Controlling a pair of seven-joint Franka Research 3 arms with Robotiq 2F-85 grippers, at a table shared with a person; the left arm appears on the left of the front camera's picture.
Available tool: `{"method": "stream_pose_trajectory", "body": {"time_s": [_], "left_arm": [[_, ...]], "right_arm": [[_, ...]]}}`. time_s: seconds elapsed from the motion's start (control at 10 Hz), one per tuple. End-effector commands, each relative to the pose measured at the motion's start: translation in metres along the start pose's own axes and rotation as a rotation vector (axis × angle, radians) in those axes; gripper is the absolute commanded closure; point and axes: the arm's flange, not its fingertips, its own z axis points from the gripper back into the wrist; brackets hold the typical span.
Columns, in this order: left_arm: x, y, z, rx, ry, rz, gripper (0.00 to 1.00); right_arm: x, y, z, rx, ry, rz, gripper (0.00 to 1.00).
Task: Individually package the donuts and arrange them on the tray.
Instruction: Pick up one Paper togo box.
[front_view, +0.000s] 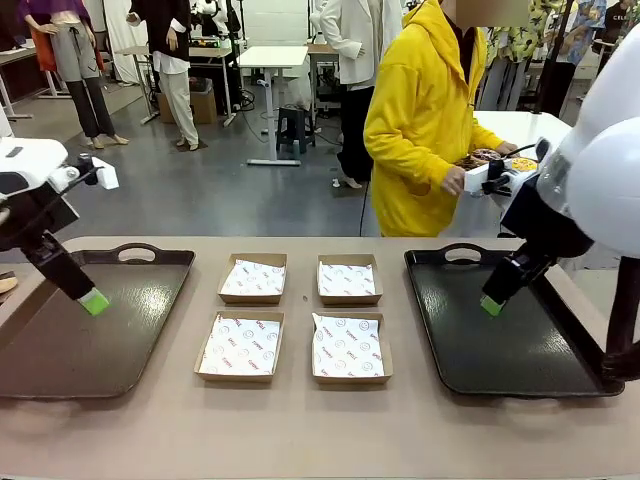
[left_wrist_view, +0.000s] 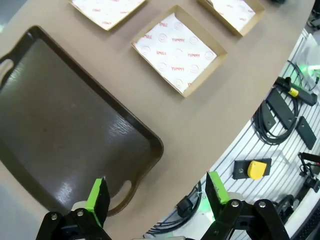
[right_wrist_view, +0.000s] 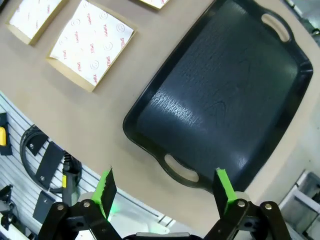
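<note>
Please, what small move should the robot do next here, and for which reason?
Probably hold both arms and wait: the left gripper and right gripper hang open over bare trays, the four boxes hold only paper, and the donuts seem to be with the person beyond the table's far edge.

Left hand (left_wrist_view: 157, 185) gapes over brown tray (left_wrist_view: 60, 125)'s edge; boxes (left_wrist_view: 202, 71) beyond.

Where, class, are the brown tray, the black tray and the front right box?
brown tray (front_view: 95, 345): front view, bare floor of the tray.
black tray (front_view: 520, 345): front view, bare floor.
front right box (front_view: 352, 380): front view, near cardboard wall.
</note>
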Motion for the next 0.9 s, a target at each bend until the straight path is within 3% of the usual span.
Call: {"method": "stream_pose_trajectory", "body": {"time_s": [0.0, 0.4, 0.5, 0.6, 0.8], "left_arm": [[0.002, 0.0, -0.008, -0.021, 0.016, -0.001, 0.0], [0.001, 0.0, -0.004, -0.006, 0.011, 0.003, 0.0], [-0.001, 0.011, 0.001, -0.198, -0.117, 0.117, 0.0], [-0.01, 0.018, 0.005, -0.344, -0.194, 0.194, 0.0], [-0.026, 0.03, 0.013, -0.513, -0.311, 0.289, 0.0]], "right_arm": [[0.011, 0.001, -0.014, 0.002, -0.007, 0.01, 0.0], [0.005, 0.0, -0.009, 0.001, 0.004, 0.004, 0.0], [-0.003, -0.016, -0.003, 0.234, -0.137, -0.101, 0.0], [-0.019, -0.034, 0.005, 0.381, -0.241, -0.205, 0.0], [-0.05, -0.062, 0.014, 0.548, -0.382, -0.347, 0.0]]}}
